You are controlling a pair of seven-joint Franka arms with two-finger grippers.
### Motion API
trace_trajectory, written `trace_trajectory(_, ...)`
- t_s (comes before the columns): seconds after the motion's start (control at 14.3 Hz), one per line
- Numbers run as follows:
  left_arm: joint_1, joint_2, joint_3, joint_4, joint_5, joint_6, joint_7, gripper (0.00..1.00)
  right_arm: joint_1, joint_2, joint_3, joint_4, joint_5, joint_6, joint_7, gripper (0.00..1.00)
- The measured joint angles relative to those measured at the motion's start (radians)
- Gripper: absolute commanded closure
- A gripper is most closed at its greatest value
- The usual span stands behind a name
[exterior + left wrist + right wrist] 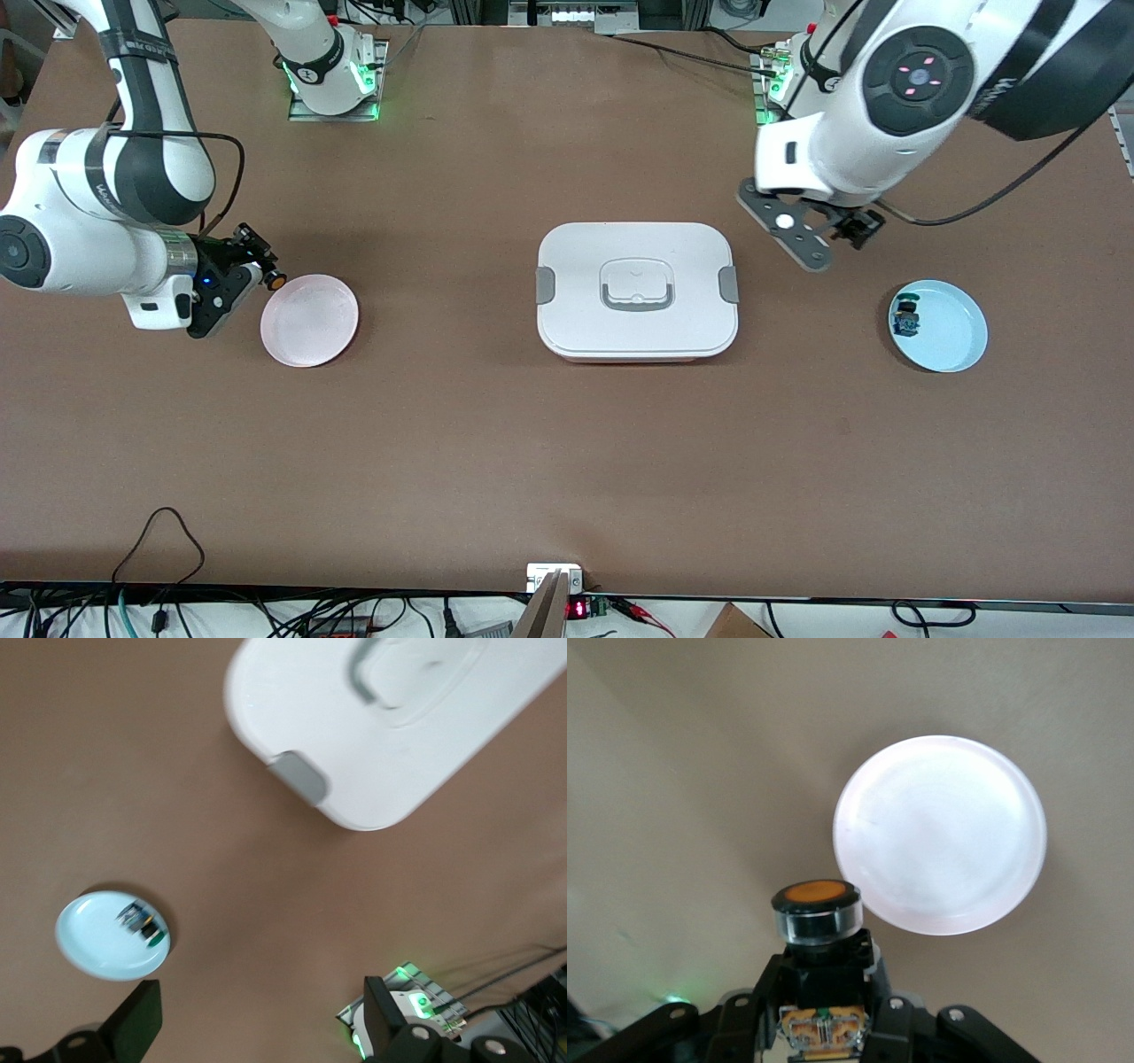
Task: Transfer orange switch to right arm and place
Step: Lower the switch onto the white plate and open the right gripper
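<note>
Right wrist view: right gripper (824, 1014) is clamping the orange switch (818, 921) beside the pink plate (943, 833).
Left gripper (257, 1023): moving away, fingers spread.
Your move: be centring over the plate before lowering.

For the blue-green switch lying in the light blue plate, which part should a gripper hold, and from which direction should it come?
Probably from straight above, with the fingers closing across the dark body of the blue-green switch. It lies on its side close to the rim of the light blue plate, so the raised rim would hinder a sideways approach. The left gripper, open, is nearest.
</note>
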Motion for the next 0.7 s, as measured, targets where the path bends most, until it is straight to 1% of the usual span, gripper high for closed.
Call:
trace_trajectory(0.07,-0.066,-0.025,0.113,0.005,0.0,0.0,-0.025,0.0,0.0,0.0,0.0,-0.02,-0.019,0.043,-0.048,0.99)
trace_trajectory(0.14,-0.125,-0.047,0.209,0.005,-0.001,0.008,-0.069,0.0,0.0,0.0,0.0,-0.044,-0.035,0.089,-0.094,0.99)
trace_trajectory(0.21,-0.157,-0.065,0.265,0.003,-0.001,0.035,-0.132,0.0,0.0,0.0,0.0,-0.071,-0.044,0.136,-0.141,0.99)
trace_trajectory(0.35,-0.177,-0.108,0.328,-0.028,-0.005,0.117,-0.275,0.0,0.001,0.0,0.0,-0.123,-0.057,0.23,-0.218,0.99)
trace_trajectory(0.42,-0.18,-0.135,0.36,-0.055,-0.02,0.158,-0.312,0.0,0.001,0.001,0.001,-0.147,-0.07,0.277,-0.243,0.99)
trace_trajectory(0.56,-0.18,-0.192,0.433,-0.118,-0.097,0.206,-0.339,0.0,0.004,0.001,0.002,-0.198,-0.104,0.369,-0.271,0.99)
trace_trajectory(0.7,-0.179,-0.251,0.501,-0.194,-0.167,0.257,-0.346,0.0,0.007,0.001,0.004,-0.245,-0.114,0.445,-0.286,0.99)
